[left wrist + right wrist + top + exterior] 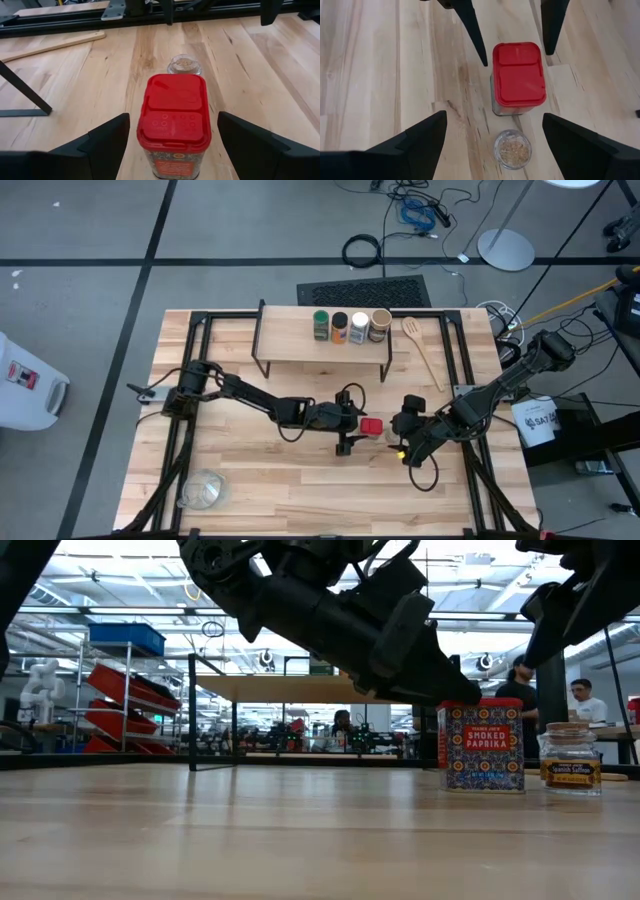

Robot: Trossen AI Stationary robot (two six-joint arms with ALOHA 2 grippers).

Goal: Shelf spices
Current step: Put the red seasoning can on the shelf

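Tin: red paprika tin (371, 425) stands upright on the counter (280, 490), centre of the high view, its long axis vertical.
Left hand: the left hand (170, 137) is spread open with one finger either side of the tin, not touching it.
Right hand: the right hand (492, 137) is open too, holding nothing, facing the tin from the opposite side, a little farther off.
Jar: small clear jar (512, 148) sits just beside the tin, between it and the right hand.
Shelf: the shelf (290, 345), upper middle of the high view, carries four jars (350, 326).
Judgement: the left hand is nearer and already astride the tin; closing looks the likely next move.
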